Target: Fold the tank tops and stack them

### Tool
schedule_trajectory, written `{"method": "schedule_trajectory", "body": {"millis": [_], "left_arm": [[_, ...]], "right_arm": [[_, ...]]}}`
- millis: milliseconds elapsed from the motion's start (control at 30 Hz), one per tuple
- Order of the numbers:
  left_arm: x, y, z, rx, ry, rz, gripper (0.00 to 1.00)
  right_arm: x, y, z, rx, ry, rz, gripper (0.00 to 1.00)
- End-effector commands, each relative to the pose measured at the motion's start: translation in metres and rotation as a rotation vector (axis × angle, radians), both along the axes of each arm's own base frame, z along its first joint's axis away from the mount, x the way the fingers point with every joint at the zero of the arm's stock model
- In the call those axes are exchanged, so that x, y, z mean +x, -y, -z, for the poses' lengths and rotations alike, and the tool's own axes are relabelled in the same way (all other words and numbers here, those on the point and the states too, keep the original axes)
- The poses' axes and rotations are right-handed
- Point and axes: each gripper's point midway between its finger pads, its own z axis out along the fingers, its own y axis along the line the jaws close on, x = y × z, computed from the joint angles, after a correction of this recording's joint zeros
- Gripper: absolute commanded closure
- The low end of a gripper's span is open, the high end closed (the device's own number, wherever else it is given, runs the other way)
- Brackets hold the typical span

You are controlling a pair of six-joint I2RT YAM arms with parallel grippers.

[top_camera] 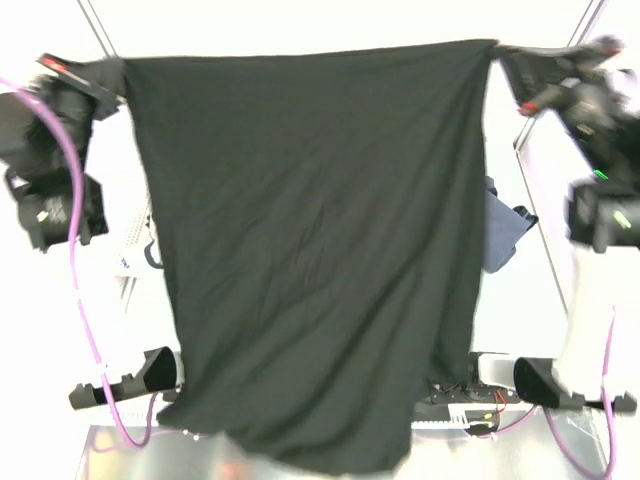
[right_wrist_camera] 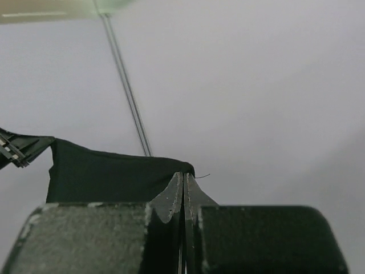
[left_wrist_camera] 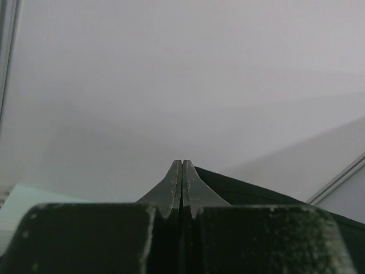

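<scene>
The large black tank top (top_camera: 310,250) hangs spread wide in the air, stretched between my two grippers and covering most of the top view. My left gripper (top_camera: 118,72) is shut on its upper left corner, my right gripper (top_camera: 497,50) on its upper right corner. In the left wrist view the closed gripper (left_wrist_camera: 182,162) pinches the black cloth (left_wrist_camera: 256,191), which runs off to the right. In the right wrist view the closed gripper (right_wrist_camera: 183,174) holds the cloth's edge (right_wrist_camera: 108,174), which stretches left. A part of the blue-grey tank top (top_camera: 503,235) shows behind the black one's right edge.
The arm bases (top_camera: 140,375) (top_camera: 545,380) sit at the near table edge, partly behind the hanging hem. A pink cable (top_camera: 75,250) loops down the left side. A white perforated piece (top_camera: 135,240) lies at the left. A thin metal rod (right_wrist_camera: 128,91) crosses the background.
</scene>
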Motion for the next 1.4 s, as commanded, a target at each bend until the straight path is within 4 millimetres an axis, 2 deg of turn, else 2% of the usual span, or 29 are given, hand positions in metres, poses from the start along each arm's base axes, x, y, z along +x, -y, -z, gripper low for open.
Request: {"method": "schedule_trajectory", "body": {"millis": [0,33,67,100,133,200,233,267,333,367,400,433,467,533,567,600,633,667,700,733,767,833,867,967,1067,1267,1300,1333,1367], "left_arm": [[0.018,0.001,0.02,0.001,-0.005,0.037,1.0],[0.026,0.0,0.023,0.006,0.015,0.042,1.0],[0.048,-0.007,0.058,-0.018,-0.05,0.038,1.0],[0.057,-0.01,0.071,-0.026,-0.066,0.035,1.0],[0.073,-0.013,0.092,-0.036,-0.092,0.036,1.0],[0.102,-0.018,0.122,-0.05,-0.132,0.049,1.0],[0.116,-0.02,0.146,-0.067,-0.175,0.054,1.0],[0.138,-0.02,0.174,-0.085,-0.231,0.063,1.0],[0.162,-0.021,0.196,-0.09,-0.239,0.053,1.0],[0.183,-0.017,0.223,-0.102,-0.287,0.059,1.0],[0.194,-0.017,0.235,-0.109,-0.306,0.055,1.0],[0.206,-0.019,0.239,-0.118,-0.31,0.036,1.0],[0.228,-0.014,0.268,-0.122,-0.364,0.042,1.0],[0.25,-0.01,0.272,-0.109,-0.373,0.037,1.0],[0.27,-0.002,0.302,-0.109,-0.431,0.048,1.0],[0.279,0.0,0.314,-0.108,-0.462,0.049,1.0],[0.29,0.003,0.301,-0.095,-0.437,0.054,1.0],[0.307,0.007,0.331,-0.097,-0.488,0.058,1.0],[0.316,0.008,0.339,-0.094,-0.502,0.059,1.0],[0.324,0.01,0.328,-0.089,-0.495,0.065,1.0],[0.337,0.012,0.356,-0.092,-0.542,0.074,1.0],[0.347,0.013,0.356,-0.084,-0.547,0.078,1.0],[0.351,0.016,0.37,-0.085,-0.571,0.084,1.0],[0.354,0.017,0.381,-0.081,-0.579,0.083,1.0],[0.35,0.025,0.39,-0.063,-0.603,0.096,1.0],[0.321,0.039,0.397,-0.057,-0.613,0.115,1.0],[0.318,0.04,0.392,-0.053,-0.588,0.113,1.0],[0.306,0.039,0.396,-0.05,-0.601,0.105,1.0],[0.3,0.038,0.397,-0.049,-0.604,0.099,1.0]], "right_arm": [[0.037,-0.001,0.02,0.039,-0.041,-0.032,1.0],[0.063,0.0,0.047,0.049,-0.114,-0.033,1.0],[0.073,0.001,0.056,0.055,-0.129,-0.034,1.0],[0.087,0.002,0.066,0.067,-0.148,-0.033,1.0],[0.112,0.003,0.092,0.073,-0.222,-0.035,1.0],[0.138,0.002,0.112,0.078,-0.245,-0.048,1.0],[0.168,0.002,0.145,0.09,-0.324,-0.05,1.0],[0.181,0.0,0.158,0.093,-0.349,-0.058,1.0],[0.21,-0.005,0.185,0.091,-0.386,-0.069,1.0],[0.239,-0.009,0.215,0.086,-0.443,-0.074,1.0],[0.256,-0.012,0.231,0.076,-0.464,-0.077,1.0],[0.267,-0.028,0.244,0.06,-0.482,-0.104,1.0],[0.295,-0.032,0.273,0.06,-0.532,-0.107,1.0],[0.319,-0.039,0.295,0.087,-0.574,-0.129,1.0],[0.332,-0.039,0.308,0.098,-0.591,-0.135,1.0],[0.354,-0.04,0.326,0.11,-0.606,-0.134,1.0],[0.366,-0.039,0.337,0.126,-0.622,-0.129,1.0],[0.376,-0.041,0.345,0.14,-0.632,-0.13,1.0],[0.398,-0.04,0.362,0.153,-0.647,-0.118,1.0],[0.408,-0.038,0.371,0.16,-0.659,-0.112,1.0],[0.416,-0.036,0.379,0.164,-0.666,-0.108,1.0],[0.438,-0.03,0.401,0.183,-0.691,-0.092,1.0],[0.444,-0.029,0.409,0.203,-0.711,-0.094,1.0],[0.457,-0.019,0.429,0.249,-0.729,-0.1,1.0],[0.457,-0.022,0.447,0.279,-0.771,-0.124,1.0],[0.436,-0.025,0.451,0.263,-0.795,-0.144,1.0],[0.436,-0.007,0.451,0.27,-0.796,-0.121,1.0],[0.432,-0.005,0.453,0.271,-0.807,-0.12,1.0],[0.427,-0.002,0.44,0.273,-0.787,-0.12,1.0]]}}
